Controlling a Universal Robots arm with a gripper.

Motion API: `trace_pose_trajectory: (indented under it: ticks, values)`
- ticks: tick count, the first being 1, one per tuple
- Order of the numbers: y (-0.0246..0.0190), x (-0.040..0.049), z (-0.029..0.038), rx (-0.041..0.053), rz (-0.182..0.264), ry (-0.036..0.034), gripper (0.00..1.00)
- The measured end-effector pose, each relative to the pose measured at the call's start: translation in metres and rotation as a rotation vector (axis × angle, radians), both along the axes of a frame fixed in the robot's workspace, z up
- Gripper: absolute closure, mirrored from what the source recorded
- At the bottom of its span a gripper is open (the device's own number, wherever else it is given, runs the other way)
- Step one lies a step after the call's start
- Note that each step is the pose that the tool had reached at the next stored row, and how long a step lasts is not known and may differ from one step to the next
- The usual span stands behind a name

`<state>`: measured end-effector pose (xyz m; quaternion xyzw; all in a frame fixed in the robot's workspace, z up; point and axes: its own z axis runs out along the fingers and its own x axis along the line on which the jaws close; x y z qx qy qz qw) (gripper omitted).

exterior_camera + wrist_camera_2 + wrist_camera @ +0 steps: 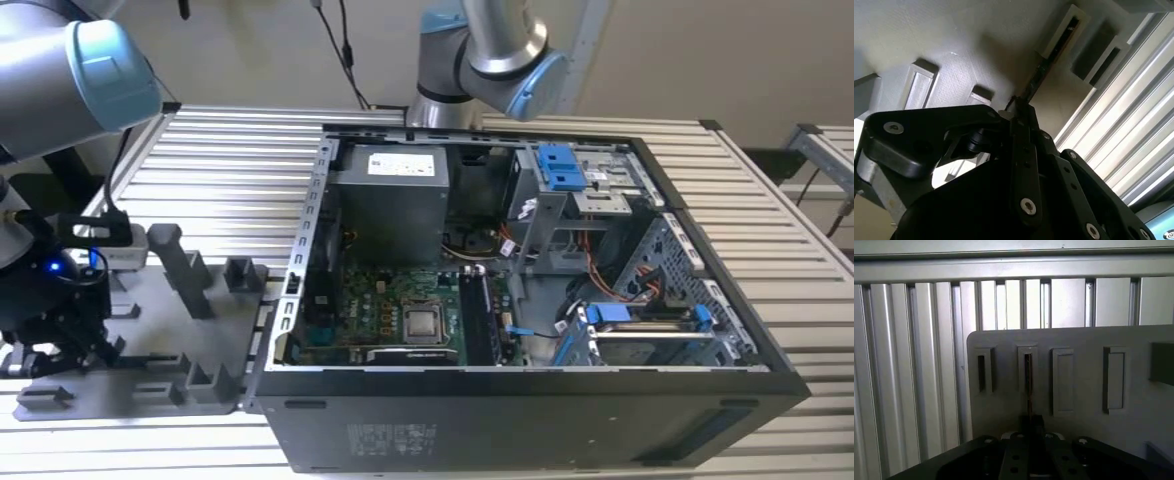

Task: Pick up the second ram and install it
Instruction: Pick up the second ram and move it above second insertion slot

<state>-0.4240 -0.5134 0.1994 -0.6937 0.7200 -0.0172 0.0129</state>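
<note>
The thin dark second ram (1028,390), edge-on in the grey plastic slotted holder (1084,340), seems clamped by the black gripper's (1030,421) jaws; straight withdrawal is advised.

The grey holder (1079,340) is smooth, matt plastic; the slatted table (904,365) is bare, shiny metal. The gripper (1016,107) is black, faintly glossy; the ram (1041,70) looks dark, matt.
</note>
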Motion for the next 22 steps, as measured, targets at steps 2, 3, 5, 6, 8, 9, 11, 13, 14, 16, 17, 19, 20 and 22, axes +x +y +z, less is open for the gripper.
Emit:
trace_pose_trajectory:
  ticks: [2,3,5,6,8,9,11,13,14,16,17,19,20,22]
  values:
    - [0.0,0.0,-0.0001,0.0,0.0,0.0,0.86]
    - [0.0,0.0,-0.0001,0.0,0.0,0.0,0.86]
    - [0.0,0.0,-0.0001,0.0,0.0,0.0,0.86]
    - [0.0,0.0,-0.0002,0.0,0.0,0.0,0.86]
    - [0.0,0.0,-0.0002,0.0,0.0,0.0,0.86]
    - [0.0,0.0,-0.0003,0.0001,0.0,-0.0001,0.86]
    - [0.0,0.0,-0.0003,0.0,0.0,0.0,0.86]
    - [0.0,0.0,-0.0003,0.0,0.0,0.0,0.86]
    - [0.0,0.0,-0.0004,0.0,0.0,0.0,0.86]
    - [0.0,0.0,-0.0005,0.0,0.0,0.0,0.86]
    - [0.0,0.0,-0.0005,0.0,0.0,0.0,0.86]
    - [0.0,0.0,-0.0005,0.0,0.0,0.0,0.86]
    - [0.0,0.0,-0.0005,0.0,0.0,0.0,0.86]
    - [0.0,0.0,-0.0003,0.0002,0.0,-0.0003,0.86]
